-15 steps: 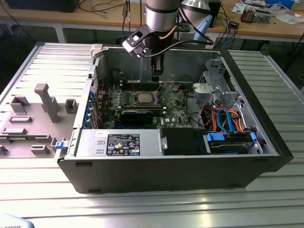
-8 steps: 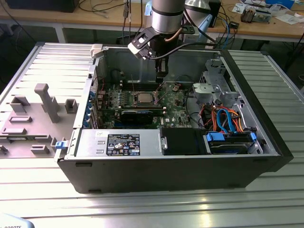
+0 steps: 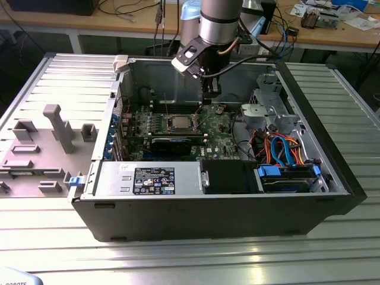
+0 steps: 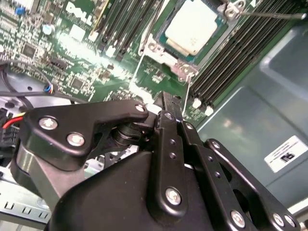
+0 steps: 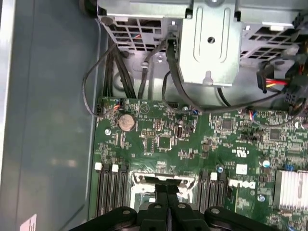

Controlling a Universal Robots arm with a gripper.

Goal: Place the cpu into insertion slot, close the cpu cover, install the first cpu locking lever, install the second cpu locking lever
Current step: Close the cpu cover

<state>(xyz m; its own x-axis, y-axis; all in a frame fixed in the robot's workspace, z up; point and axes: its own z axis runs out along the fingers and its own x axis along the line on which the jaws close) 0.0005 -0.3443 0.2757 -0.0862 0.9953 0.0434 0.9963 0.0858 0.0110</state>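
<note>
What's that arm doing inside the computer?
A robot arm is working inside an open computer case. Its gripper, fingers closed together, hovers above the motherboard, close to the cpu. The cpu is already seated in place, with the cpu cover framing it.

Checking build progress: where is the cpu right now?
In the exterior view, the cpu sits in the insertion slot at the middle of the motherboard, near the gripper; memory slots flank it in the second wrist view.
</note>
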